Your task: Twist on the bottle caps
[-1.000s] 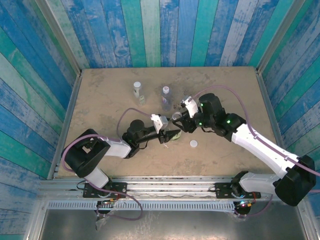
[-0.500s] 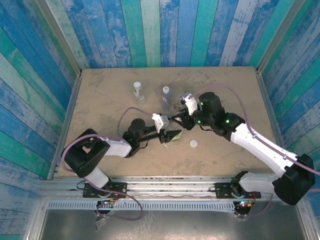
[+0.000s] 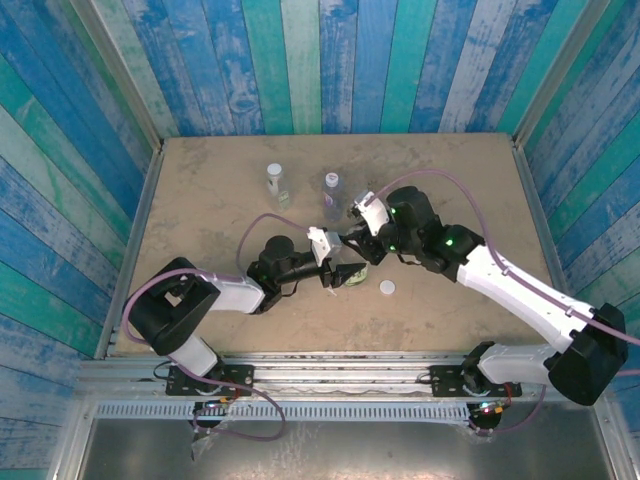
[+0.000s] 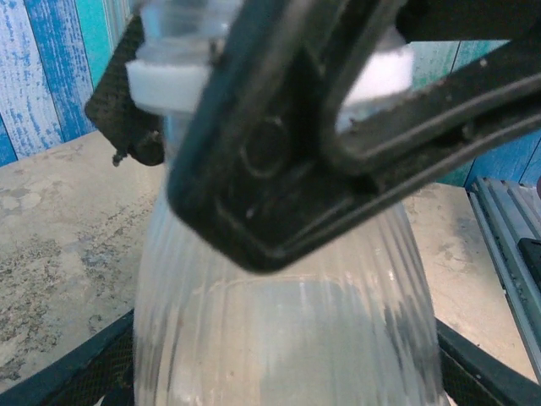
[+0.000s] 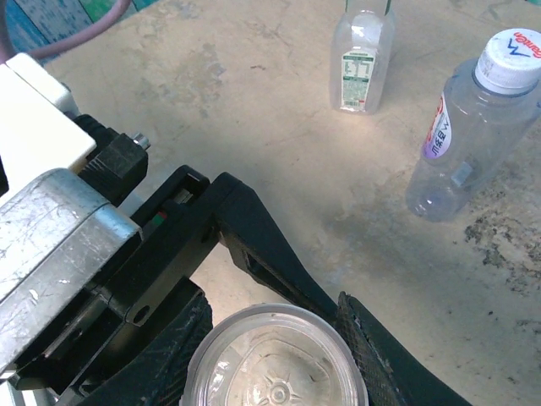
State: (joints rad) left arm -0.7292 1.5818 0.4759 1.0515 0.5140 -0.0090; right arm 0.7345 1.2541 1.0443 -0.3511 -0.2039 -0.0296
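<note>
A clear ribbed bottle (image 3: pixel 352 274) stands upright mid-table, its mouth (image 5: pixel 275 372) open with no cap on it. My right gripper (image 3: pixel 355 256) reaches down from above, shut on the neck, its mesh pads (image 5: pixel 376 359) against both sides of the rim. My left gripper (image 4: pixel 283 376) comes in low from the left and is open, its jaws on either side of the bottle's body (image 4: pixel 287 321). One loose white bottle cap (image 3: pixel 387 288) lies on the table to the right. A pink-purple labelled bottle (image 5: pixel 473 127) stands behind with a white cap (image 5: pixel 511 57) on.
A small bottle with a green-white label (image 5: pixel 362 59) stands at the back left, its top cut off in the right wrist view. Both back bottles (image 3: pixel 275 182) (image 3: pixel 331 190) are a short way behind the grippers. Blue striped walls (image 3: pixel 320 60) close in the table.
My right gripper has closed on the bottle's neck. The left gripper's jaws have widened around the bottle's body.
</note>
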